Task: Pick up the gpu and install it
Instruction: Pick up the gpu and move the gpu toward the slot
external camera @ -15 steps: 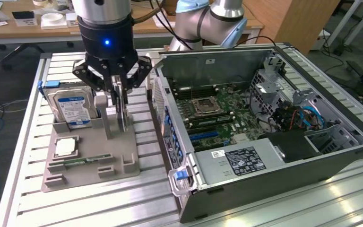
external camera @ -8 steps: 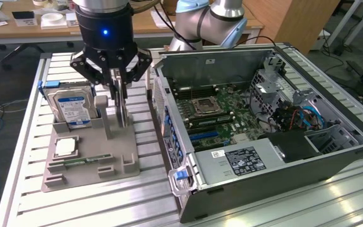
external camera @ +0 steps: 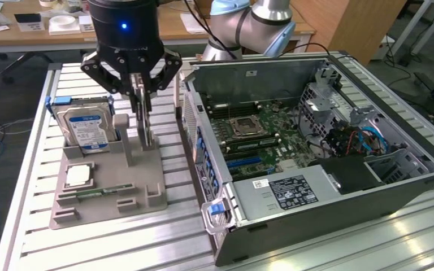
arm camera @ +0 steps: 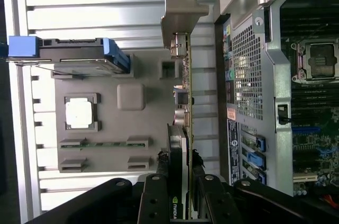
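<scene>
on the exterior view's left, a hard drive [external camera: 89, 129] stands in its slot on a grey parts tray [external camera: 104, 210], with a processor chip [external camera: 79, 175] lying nearer, each seated where a gripper can reach it from above. to their right, the gripper [external camera: 143, 106] is closed narrowly on the gpu [external camera: 148, 132], pinching the card's top edge so it hangs upright over the tray. whether it is clear of its holder cannot be told. further right, the open computer case [external camera: 315, 226] lies on its side with its motherboard [external camera: 262, 141] facing up, apparently so cards can go in from above.
</scene>
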